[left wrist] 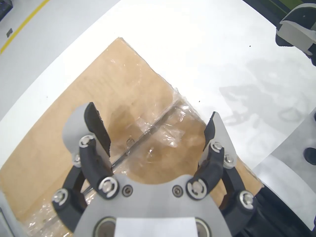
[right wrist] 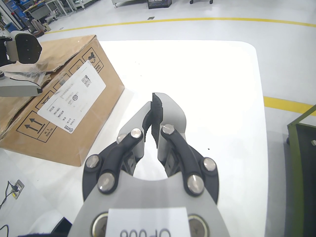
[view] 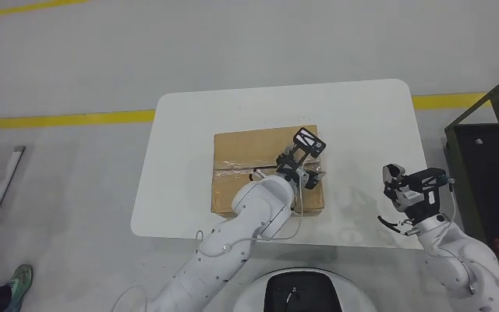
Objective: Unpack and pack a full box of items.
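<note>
**Taped box on white table, both grippers empty**

A white rounded table (view: 351, 109) stands on grey floor crossed by a yellow line (view: 78, 118). The right wrist view shows the brown cardboard box's (view: 242, 156) white side label (right wrist: 71, 99). The left wrist view shows clear tape (left wrist: 158, 124) along its top seam. The left gripper (left wrist: 153, 109) is spread wide over that seam. The right gripper (right wrist: 155, 104), fingers pressed together, is over bare table beside the box.

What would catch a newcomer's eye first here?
A brown cardboard box with wrinkled clear tape along its top seam sits in the middle of the white rounded table. The left tool hangs open above that seam, the right tool, shut, over bare table beside the box.
</note>
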### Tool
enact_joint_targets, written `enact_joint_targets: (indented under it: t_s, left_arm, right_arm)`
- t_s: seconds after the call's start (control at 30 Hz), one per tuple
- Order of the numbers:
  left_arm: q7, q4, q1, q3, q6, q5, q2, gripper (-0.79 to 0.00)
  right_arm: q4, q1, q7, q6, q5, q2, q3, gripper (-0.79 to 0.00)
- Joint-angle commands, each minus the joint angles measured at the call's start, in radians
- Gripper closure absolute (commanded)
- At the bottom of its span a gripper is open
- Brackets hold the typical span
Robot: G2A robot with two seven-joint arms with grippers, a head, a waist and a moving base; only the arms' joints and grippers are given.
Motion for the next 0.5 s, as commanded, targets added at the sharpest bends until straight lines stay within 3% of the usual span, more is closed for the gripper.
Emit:
enact_joint_targets:
  t_s: [0.0,0.3,0.47]
  left_arm:
    - [-0.006,0.003,0.002,-0.003,0.009,-0.004,-0.004,-0.65]
    - [-0.011,-0.007,0.018,-0.03,0.032,0.011,-0.014,-0.345]
    - [-0.012,-0.022,0.032,-0.047,0.034,0.021,-0.017,-0.348]
  right_arm:
    - [0.001,0.001,-0.001,0.0,-0.001,0.0,-0.002,0.0]
    - [0.006,0.003,0.0,-0.003,-0.004,-0.002,-0.007,0.0]
    - [0.008,0.004,0.003,-0.005,-0.006,-0.002,-0.007,0.0]
